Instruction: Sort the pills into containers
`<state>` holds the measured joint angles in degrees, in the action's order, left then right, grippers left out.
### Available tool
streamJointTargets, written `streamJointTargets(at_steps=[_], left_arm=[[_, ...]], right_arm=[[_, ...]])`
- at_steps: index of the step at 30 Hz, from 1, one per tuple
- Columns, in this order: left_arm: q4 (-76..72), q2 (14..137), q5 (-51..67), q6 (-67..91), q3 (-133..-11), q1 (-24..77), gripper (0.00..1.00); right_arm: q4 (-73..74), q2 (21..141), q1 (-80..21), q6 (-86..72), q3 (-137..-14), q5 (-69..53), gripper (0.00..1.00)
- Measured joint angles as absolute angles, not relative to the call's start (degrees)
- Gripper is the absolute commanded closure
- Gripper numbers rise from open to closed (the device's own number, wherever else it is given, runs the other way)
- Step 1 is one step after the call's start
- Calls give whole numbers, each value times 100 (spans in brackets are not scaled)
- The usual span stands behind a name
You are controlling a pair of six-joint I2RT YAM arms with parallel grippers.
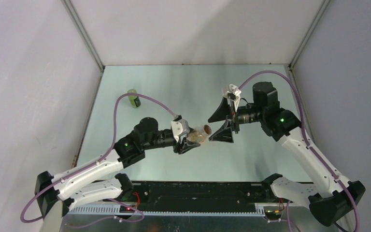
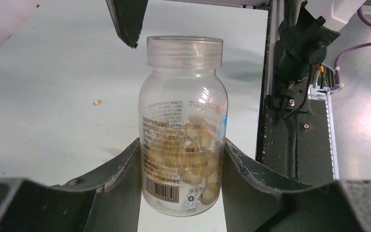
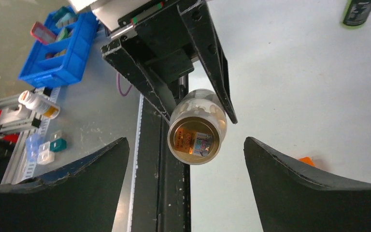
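Above mid-table, our left gripper (image 1: 194,139) is clamping the clear pill bottle (image 2: 183,96); closing off-centre, our wide-spread right gripper (image 1: 218,123) could knock it loose.

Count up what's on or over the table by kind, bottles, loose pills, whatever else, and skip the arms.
Bottles: 2 (clear bottle, held; green bottle, standing at the far left)
Pills lying loose: 1 (loose pill)
Other: 1 (orange item, mostly hidden)
Total: 4

Bright even light; glare on clear vial (image 2: 183,125)
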<state>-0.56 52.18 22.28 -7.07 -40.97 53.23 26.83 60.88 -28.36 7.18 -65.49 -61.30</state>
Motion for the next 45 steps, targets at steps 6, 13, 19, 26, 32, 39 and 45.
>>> streamJointTargets(at_steps=[6,13,19,26,32,39,45], left_arm=[[19,5273,2331,-709,-4141,5323,100],[73,5347,2418,-709,-4150,5323,100],[137,5360,2314,-711,-4150,5301,100],[231,5356,2287,-742,-4169,5301,100],[187,5343,2274,-753,-4202,5308,100],[187,5343,2270,-755,-4202,5308,100],[189,5360,2272,-762,-4226,5312,100]], right_arm=[[2902,6224,-3065,972,-6545,-6062,23],[2698,6289,-3103,725,-6545,-5636,46],[2477,6294,-3251,320,-6545,-5116,43],[2222,6425,-3341,-344,-6545,-3841,24],[2193,6484,-3173,-740,-6545,-3524,10],[1981,5959,-3004,-714,-6386,-4628,6],[2290,5822,-3269,-123,-6346,-5212,10]])
